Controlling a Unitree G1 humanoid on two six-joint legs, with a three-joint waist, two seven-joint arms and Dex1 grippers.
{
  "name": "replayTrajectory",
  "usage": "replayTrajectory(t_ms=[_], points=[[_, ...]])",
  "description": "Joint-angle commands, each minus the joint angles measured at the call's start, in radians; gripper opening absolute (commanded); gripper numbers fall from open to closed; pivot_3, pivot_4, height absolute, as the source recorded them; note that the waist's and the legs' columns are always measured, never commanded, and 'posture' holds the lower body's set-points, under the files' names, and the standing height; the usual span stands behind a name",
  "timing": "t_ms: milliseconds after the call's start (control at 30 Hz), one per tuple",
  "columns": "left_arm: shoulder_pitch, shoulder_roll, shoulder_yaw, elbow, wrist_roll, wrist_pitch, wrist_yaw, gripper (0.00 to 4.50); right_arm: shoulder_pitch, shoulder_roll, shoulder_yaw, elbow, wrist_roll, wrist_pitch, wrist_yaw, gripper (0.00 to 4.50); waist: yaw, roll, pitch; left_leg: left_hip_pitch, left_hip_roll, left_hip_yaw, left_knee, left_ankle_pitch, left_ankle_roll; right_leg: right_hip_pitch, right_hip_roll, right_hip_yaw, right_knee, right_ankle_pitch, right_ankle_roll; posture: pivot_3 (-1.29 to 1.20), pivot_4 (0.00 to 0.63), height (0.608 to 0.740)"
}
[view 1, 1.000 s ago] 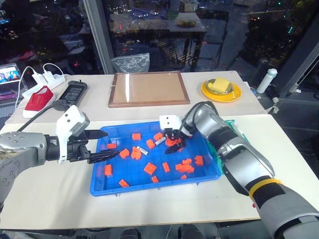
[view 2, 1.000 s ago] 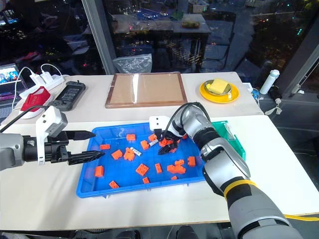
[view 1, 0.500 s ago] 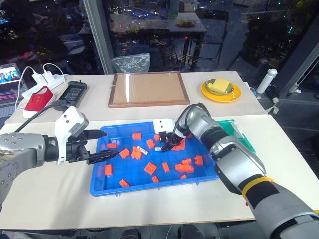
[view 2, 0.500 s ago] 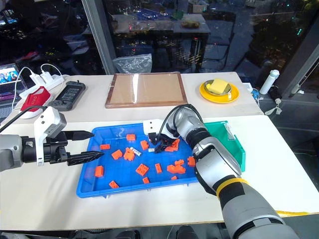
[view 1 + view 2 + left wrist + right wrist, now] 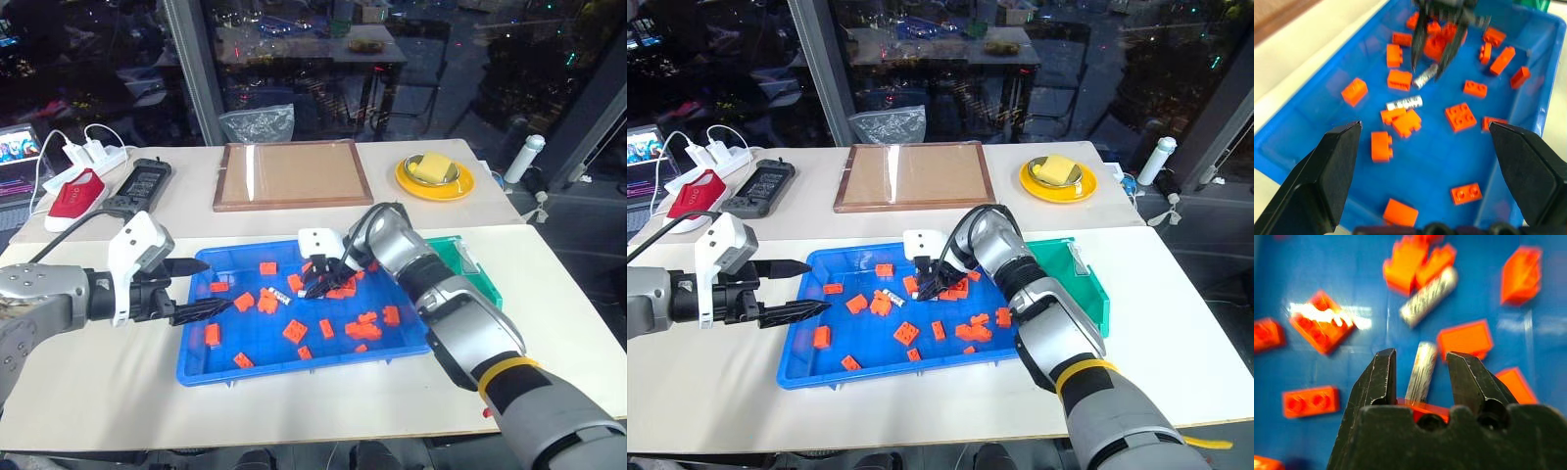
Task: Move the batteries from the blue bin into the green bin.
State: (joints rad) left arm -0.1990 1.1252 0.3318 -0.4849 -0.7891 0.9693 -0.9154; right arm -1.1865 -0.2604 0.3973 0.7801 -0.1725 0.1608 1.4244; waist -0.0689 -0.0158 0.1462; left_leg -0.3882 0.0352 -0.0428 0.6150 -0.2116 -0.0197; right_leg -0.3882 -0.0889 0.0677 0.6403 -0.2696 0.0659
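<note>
The blue bin [image 5: 188, 366] lies on the table in front of me, strewn with orange blocks [image 5: 295, 331]. My right gripper [image 5: 315, 285] hangs just over its far middle, partly open over a silver battery [image 5: 1421, 369]. That battery [image 5: 1426, 76] sits slanted between the fingertips. A second battery [image 5: 279, 294] lies on the bin floor just left of the gripper, beside orange blocks. My left gripper [image 5: 220, 282] hovers at the bin's left rim, open and holding nothing. The green bin [image 5: 472, 266] stands against the blue bin's right side, partly behind my right arm.
A brown wooden tray [image 5: 292, 174] lies at the back middle, with a yellow dish [image 5: 434, 177] to its right and a white bottle [image 5: 524, 157] beyond that. A black device [image 5: 142, 184], a red item [image 5: 76, 193] and a power strip [image 5: 90, 155] sit back left.
My right gripper has shifted left in the bin and is still open, over a battery. The left gripper has stayed put.
</note>
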Motion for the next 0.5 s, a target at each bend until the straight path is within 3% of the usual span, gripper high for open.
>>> replayTrajectory(t_ms=[33,267,500], points=[[-0.008,0.035,0.013,0.014,0.02,-0.04,-0.043,4.5,0.027,-0.07,-0.075,-0.205,0.074,0.129,0.031,1.35,0.004,0.0,0.0,0.0,0.0,0.0,0.0,0.0,0.0,0.0,0.0,0.0,0.0,0.0,0.0,0.0,0.15,0.736],[-0.037,0.024,-0.025,0.032,0.034,-0.063,-0.054,4.5,0.085,-0.141,-0.07,-0.353,0.102,0.243,0.018,1.35,0.0,0.0,0.0,0.0,0.0,0.0,0.0,0.0,0.0,0.0,0.0,0.0,-0.001,0.0,0.0,0.0,0.15,0.736],[-0.064,0.02,-0.05,0.043,0.042,-0.07,-0.058,4.5,0.13,-0.185,-0.016,-0.317,0.052,0.224,-0.007,1.35,0.001,0.0,0.0,0.0,0.0,0.0,0.0,0.0,0.0,0.0,0.0,0.0,-0.001,0.0,0.0,0.0,0.15,0.736]])
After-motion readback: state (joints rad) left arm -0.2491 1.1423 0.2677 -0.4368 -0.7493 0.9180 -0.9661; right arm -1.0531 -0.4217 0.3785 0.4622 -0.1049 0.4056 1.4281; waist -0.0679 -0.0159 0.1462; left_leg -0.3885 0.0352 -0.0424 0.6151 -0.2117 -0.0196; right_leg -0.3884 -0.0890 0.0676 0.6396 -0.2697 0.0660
